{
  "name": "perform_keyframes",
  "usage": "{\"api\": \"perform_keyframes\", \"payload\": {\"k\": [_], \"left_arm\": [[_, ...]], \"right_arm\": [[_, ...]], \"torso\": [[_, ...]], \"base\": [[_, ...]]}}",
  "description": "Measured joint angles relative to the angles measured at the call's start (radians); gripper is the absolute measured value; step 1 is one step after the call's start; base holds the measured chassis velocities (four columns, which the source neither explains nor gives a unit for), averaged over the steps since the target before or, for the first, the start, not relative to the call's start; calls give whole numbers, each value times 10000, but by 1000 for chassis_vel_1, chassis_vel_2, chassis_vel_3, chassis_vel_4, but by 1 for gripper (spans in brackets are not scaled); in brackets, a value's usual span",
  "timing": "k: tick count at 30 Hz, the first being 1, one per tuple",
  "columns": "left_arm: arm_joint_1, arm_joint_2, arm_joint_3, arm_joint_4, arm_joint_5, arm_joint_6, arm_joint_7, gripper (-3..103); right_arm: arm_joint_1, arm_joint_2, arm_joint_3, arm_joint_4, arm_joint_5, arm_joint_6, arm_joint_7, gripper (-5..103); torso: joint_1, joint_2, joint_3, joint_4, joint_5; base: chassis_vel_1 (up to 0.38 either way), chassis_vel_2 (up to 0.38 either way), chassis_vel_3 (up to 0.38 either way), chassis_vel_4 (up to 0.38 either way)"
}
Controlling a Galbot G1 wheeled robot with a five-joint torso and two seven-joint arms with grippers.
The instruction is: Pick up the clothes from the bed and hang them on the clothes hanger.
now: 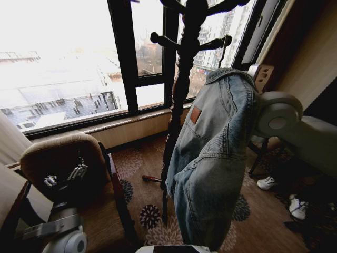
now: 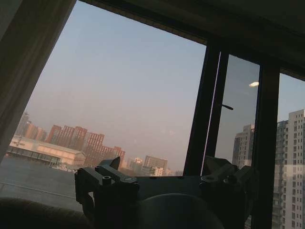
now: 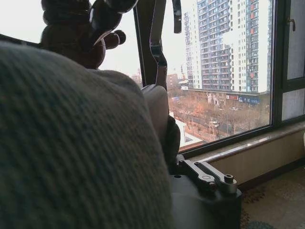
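Denim jacket (image 1: 216, 158) draped over right end effector (image 1: 251, 79), fingers clamped on it, beside dark wooden coat stand (image 1: 181, 68); patterned brown carpet (image 1: 268, 221) at 6 o'clock; left end effector (image 1: 66, 179) open over armchair (image 1: 63, 158).

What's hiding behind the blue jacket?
Behind the jacket stands a dark wooden coat stand, with the window beyond. The right gripper holding it is covered by denim.

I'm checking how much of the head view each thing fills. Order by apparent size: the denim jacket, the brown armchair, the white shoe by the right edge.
1. Denim jacket, by far the largest, though it hangs near the camera.
2. Brown armchair.
3. White shoe, smallest, lying farther back on the carpet.
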Motion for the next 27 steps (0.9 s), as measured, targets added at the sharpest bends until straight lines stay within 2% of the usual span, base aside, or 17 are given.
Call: {"api": "perform_keyframes", "payload": {"k": [11,27], "left_arm": [[93,-1,-1,-54,38,-9,12,100],[70,-2,-29,-74,-20,-38,32,100]], "right_arm": [[-136,23,219,156,-101,-13,-118,21],[799,108,-315,383,24,-76,-163,21]], "torso": [[1,1,0,6,-11],[1,1,0,5,-11]], "base": [[0,0,0,0],[0,0,0,0]]}}
